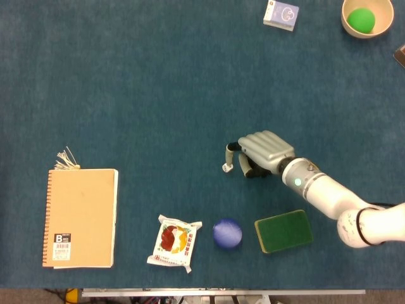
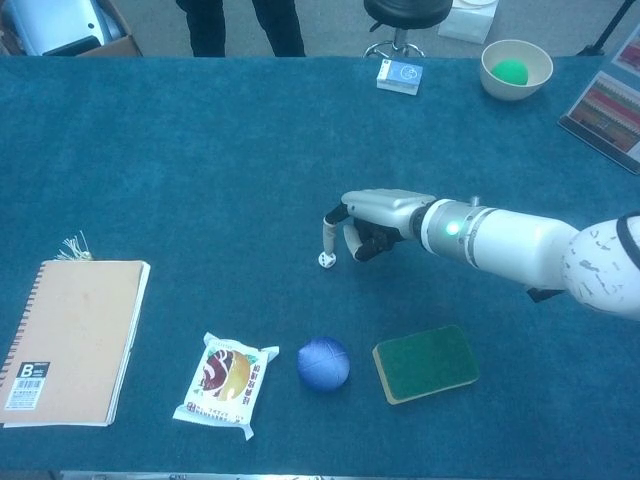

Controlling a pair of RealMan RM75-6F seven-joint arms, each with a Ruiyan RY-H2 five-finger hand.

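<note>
The die is half hidden under a fingertip of the right hand, which presses it without grasping.

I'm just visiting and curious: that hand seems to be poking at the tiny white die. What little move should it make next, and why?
Probably bring the thumb in against the die. The right hand has one fingertip down on it, the die sits on the table, and nothing grips it yet.
</note>
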